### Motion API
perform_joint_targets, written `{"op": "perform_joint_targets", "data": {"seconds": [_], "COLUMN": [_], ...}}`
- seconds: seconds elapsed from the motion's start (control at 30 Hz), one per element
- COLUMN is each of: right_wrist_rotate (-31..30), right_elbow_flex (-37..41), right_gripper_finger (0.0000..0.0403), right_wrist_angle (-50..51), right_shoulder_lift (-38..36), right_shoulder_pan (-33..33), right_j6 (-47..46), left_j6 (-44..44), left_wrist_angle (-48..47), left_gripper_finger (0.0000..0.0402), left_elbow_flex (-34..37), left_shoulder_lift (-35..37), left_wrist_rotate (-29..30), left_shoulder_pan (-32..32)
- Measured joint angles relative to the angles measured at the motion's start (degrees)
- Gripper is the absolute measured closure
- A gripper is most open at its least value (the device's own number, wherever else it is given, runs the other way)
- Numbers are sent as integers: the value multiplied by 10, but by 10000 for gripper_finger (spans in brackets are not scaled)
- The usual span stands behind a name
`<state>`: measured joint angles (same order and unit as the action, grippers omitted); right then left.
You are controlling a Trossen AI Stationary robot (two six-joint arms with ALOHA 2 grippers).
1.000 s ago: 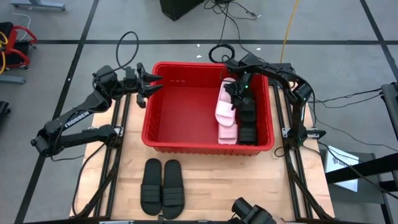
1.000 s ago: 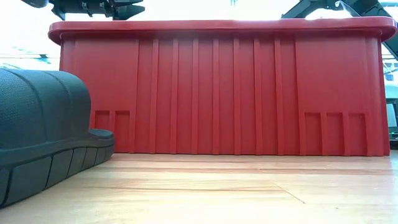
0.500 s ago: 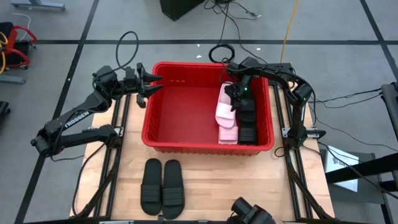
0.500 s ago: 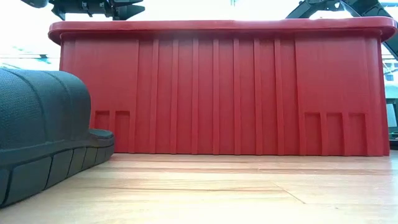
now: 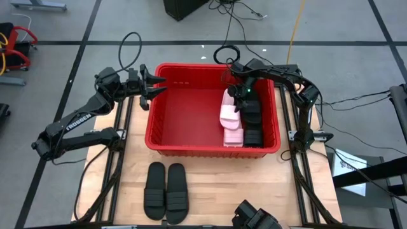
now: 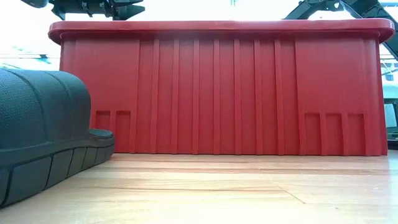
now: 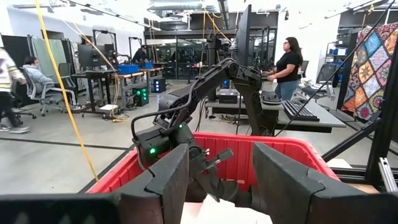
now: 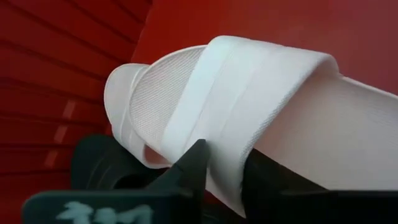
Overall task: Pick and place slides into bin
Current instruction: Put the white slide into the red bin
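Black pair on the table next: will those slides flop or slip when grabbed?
The black slides probably hold shape: the low view shows a thick sole and a strap arching upright. The ribbed strap should grip well. Likely light, so a nudge may shift them on the table.

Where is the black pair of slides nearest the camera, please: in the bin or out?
Out: the black pair lies side by side on the table, in front of the bin.

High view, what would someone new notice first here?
The big red bin fills the table's middle, with pale pink slides and black ones stacked along its right side. The right gripper reaches down inside at the pink slides. Two black slides lie paired on the wood in front of the bin.
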<state>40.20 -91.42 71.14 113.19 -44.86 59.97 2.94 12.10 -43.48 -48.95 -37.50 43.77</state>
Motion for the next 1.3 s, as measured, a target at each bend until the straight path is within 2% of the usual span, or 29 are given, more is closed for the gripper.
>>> {"op": "perform_joint_targets", "data": {"seconds": [0.23,0.43,0.87,1.3], "right_wrist_rotate": [-23,-55,-64,-55], "right_elbow_flex": [0,0,0,0], "right_gripper_finger": [279,256,251,251], "right_wrist_angle": [-12,-37,-62,-171], "right_shoulder_lift": [0,0,-36,-81], "right_shoulder_pan": [0,-1,-22,-36], "right_j6": [-24,-59,-83,-171], "left_j6": [0,0,3,5], "left_wrist_angle": [-2,-4,-4,-21], "left_gripper_finger": [218,218,217,218], "left_elbow_flex": [0,0,0,0], "left_shoulder_lift": [0,0,0,0], "left_wrist_rotate": [0,0,0,0], "left_shoulder_pan": [0,0,0,0]}}
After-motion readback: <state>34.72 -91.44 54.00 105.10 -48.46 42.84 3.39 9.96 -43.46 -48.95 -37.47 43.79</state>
